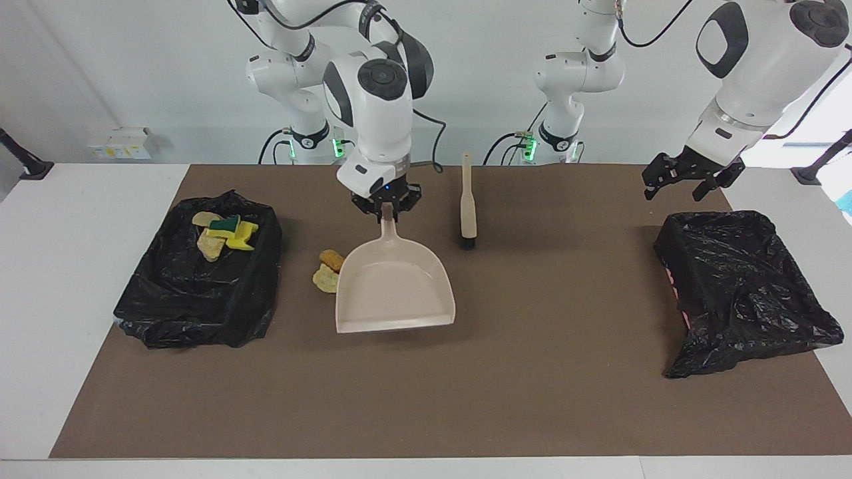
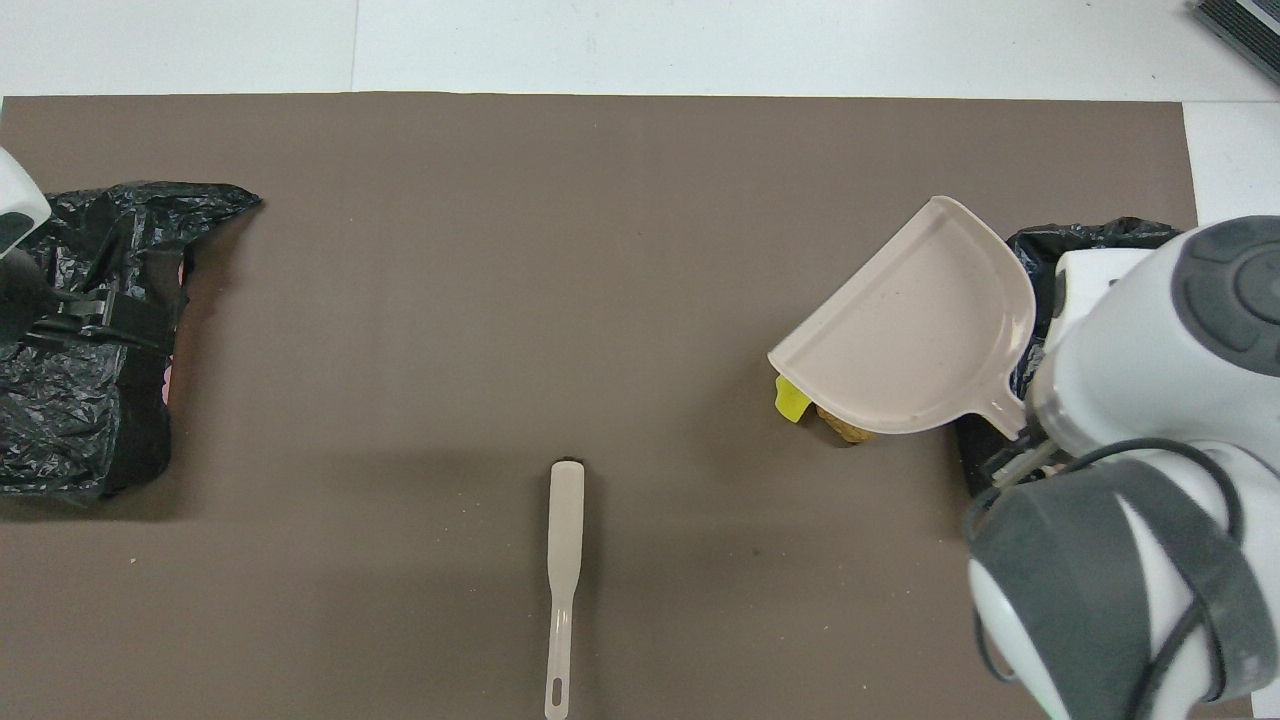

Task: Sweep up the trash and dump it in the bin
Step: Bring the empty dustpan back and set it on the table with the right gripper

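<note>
— Trash?
— Yellow and tan torn sponge scraps (image 1: 223, 233) lie in the black-bagged bin (image 1: 193, 299). More scraps (image 1: 328, 271) sit beside the beige plastic dustpan (image 1: 394, 289), whose handle my right gripper (image 1: 387, 206) clamps.
— Left gripper (image 1: 689, 178)?
— Spread open, holding nothing, near the second black-bagged bin (image 1: 739, 286).

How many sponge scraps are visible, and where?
7. Four scraps lie in the bin at the right arm's end. Three lie on the mat beside it: an orange-brown scrap, a tan scrap and a yellow scrap, partly hidden by the dustpan. More may be hidden.
</note>
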